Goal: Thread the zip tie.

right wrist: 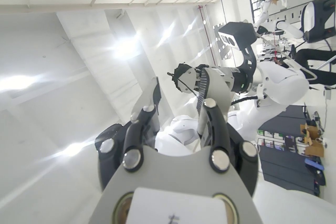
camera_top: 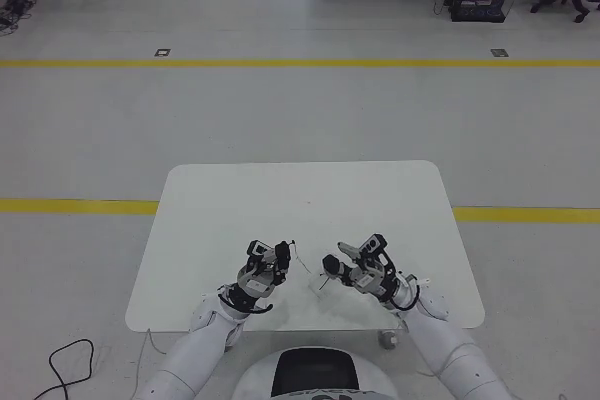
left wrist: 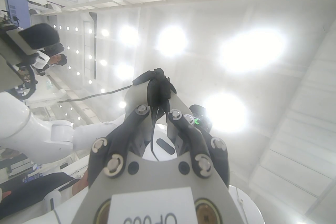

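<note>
Left gripper: in the top view the left gripper (camera_top: 268, 260) sits low in the frame, just left of centre, over the near part of the table. Its tips are turned up toward the camera. In the left wrist view the left gripper (left wrist: 157, 86) is at mid frame, its two fingers pressed together and pinching the zip tie.

Zip tie: in the left wrist view the zip tie (left wrist: 105, 93) is a thin dark strap leaving the pinched tips and running toward the left edge of the frame. In the top view the zip tie (camera_top: 300, 258) is a fine dark line slanting from the left gripper into the gap between the two grippers.

Right gripper: in the top view the right gripper (camera_top: 355, 262) sits low and just right of centre, beside the left one and apart from it. In the right wrist view the right gripper (right wrist: 178, 88) has its fingers partly open. The left gripper (right wrist: 183, 79) appears beyond them, just above mid frame.

Cable: a black cable (camera_top: 65, 362) loops on the floor in the lower left corner of the top view.

Table: the table (camera_top: 380, 195) is white with rounded corners and fills the middle of the top view.

Floor: a yellow stripe (camera_top: 60, 206) crosses the frame level with the table's middle. A second yellow stripe (camera_top: 300, 63) runs near the top.
</note>
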